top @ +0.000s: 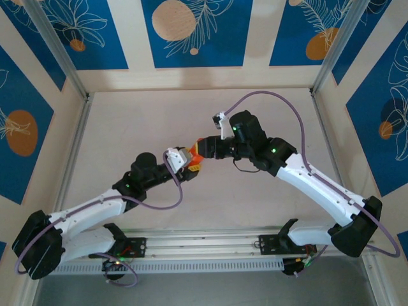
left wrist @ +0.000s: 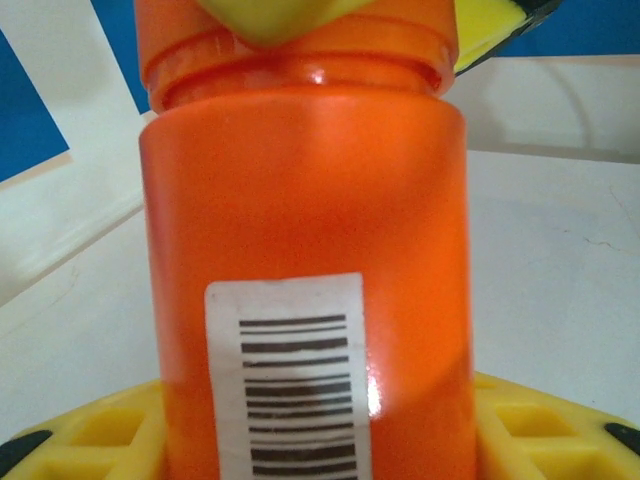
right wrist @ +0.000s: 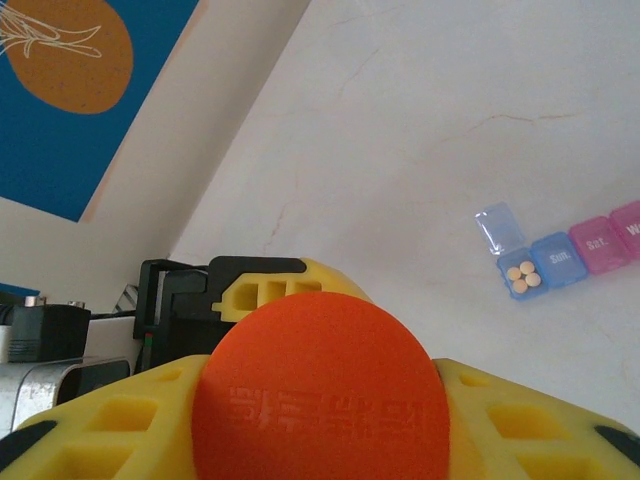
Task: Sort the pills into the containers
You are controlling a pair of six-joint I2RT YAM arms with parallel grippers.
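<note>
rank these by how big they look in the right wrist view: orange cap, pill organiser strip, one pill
1. orange cap: biggest, but it sits right at the camera, so nearness inflates it.
2. pill organiser strip: far smaller, cut by the right edge.
3. pill: smallest, a mere dot.

Bottle held above mid-table where the two arms meet, left gripper clasping its body from the left, right gripper clamped on its cap from the right, organiser strip lying on the table well apart, pills in its open end box
</note>
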